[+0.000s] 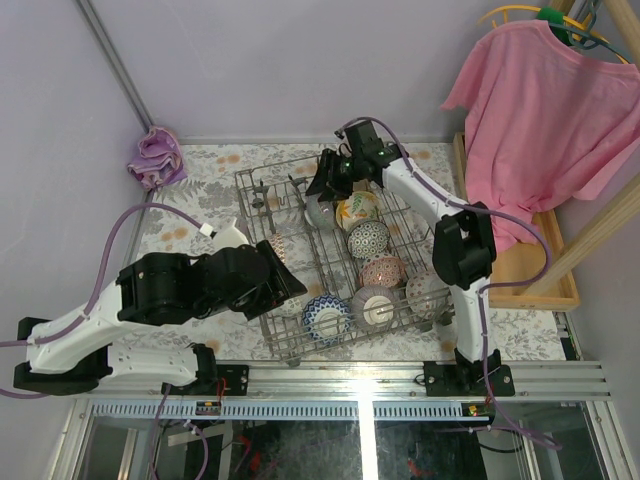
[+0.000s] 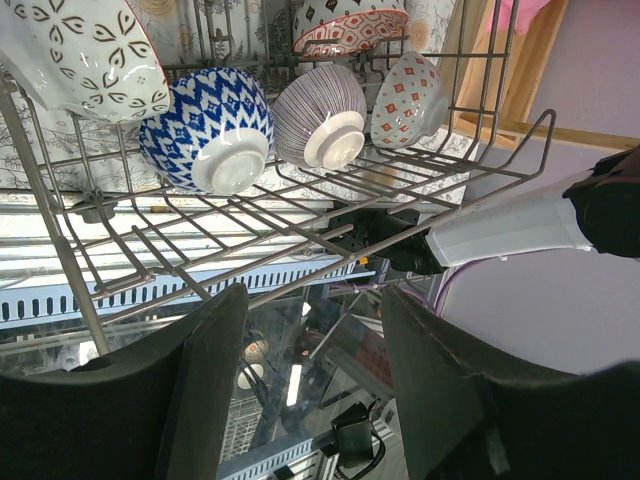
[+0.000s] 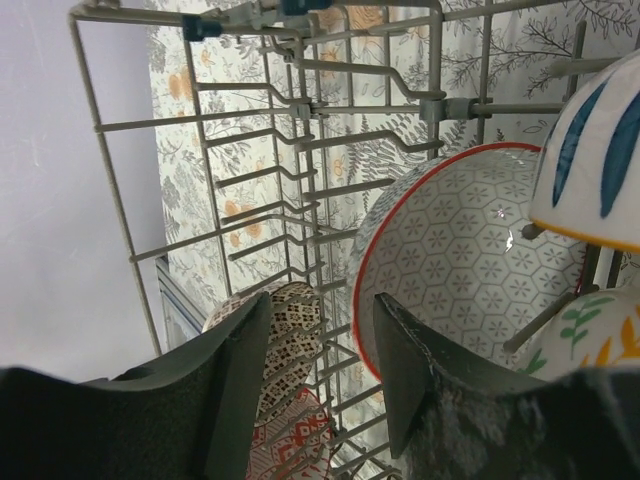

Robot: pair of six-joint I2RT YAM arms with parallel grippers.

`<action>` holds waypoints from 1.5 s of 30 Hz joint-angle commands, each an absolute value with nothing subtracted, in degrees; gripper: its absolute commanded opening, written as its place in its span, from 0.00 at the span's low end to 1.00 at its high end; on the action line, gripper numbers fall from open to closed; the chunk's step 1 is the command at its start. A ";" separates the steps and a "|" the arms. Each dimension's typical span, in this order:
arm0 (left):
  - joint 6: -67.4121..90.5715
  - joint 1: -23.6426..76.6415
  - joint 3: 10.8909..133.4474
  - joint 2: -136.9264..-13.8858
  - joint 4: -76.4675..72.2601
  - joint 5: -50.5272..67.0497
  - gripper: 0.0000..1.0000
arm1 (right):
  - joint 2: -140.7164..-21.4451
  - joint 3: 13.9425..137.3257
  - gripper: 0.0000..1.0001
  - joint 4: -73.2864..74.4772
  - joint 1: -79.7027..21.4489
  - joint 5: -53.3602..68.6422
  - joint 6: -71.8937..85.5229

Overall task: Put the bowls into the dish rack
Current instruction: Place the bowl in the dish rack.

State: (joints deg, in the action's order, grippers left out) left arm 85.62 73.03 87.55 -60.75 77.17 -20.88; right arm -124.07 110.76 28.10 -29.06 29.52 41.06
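Surface (image 1: pixel 200 190) under a floral cloth carries the dish rack (image 1: pixel 250 200), a grey wire basket with upright tines and tall sides, set at a slant near the middle. Its right half is crowded with the bowls (image 1: pixel 368 238) standing on edge, while the far left part shows bare tines. The left tool (image 1: pixel 283 275) hangs at the rack's near left side and the right tool (image 1: pixel 325 188) over its far end. From above, the bowls show patterned backs: a blue one (image 1: pixel 327 316), a grey striped one (image 1: pixel 375 305) just beside it, and a red-pink one (image 1: pixel 383 270) behind. The left wrist view adds their white foot rings and a white bowl with brown petals (image 2: pixel 90 50) higher at the left; there the left tool's fingers stand well apart with nothing between them. The right wrist view shows a red-rimmed bowl with grey hexagons (image 3: pixel 460 260) leaning on the tines just past the right tool, whose fingers are likewise parted and grip nothing, with open wire rows to its left
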 commanded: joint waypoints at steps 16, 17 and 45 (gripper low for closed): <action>85.08 73.38 92.53 -61.73 78.60 -25.42 0.56 | -114.04 111.16 0.54 31.64 -28.76 26.64 36.95; 85.10 73.38 93.06 -61.79 79.08 -25.97 0.57 | -113.26 111.00 0.54 31.83 -28.67 26.34 36.65; 83.19 73.22 92.21 -59.79 74.05 -36.74 0.65 | -88.69 102.75 0.69 45.84 -28.56 22.80 26.25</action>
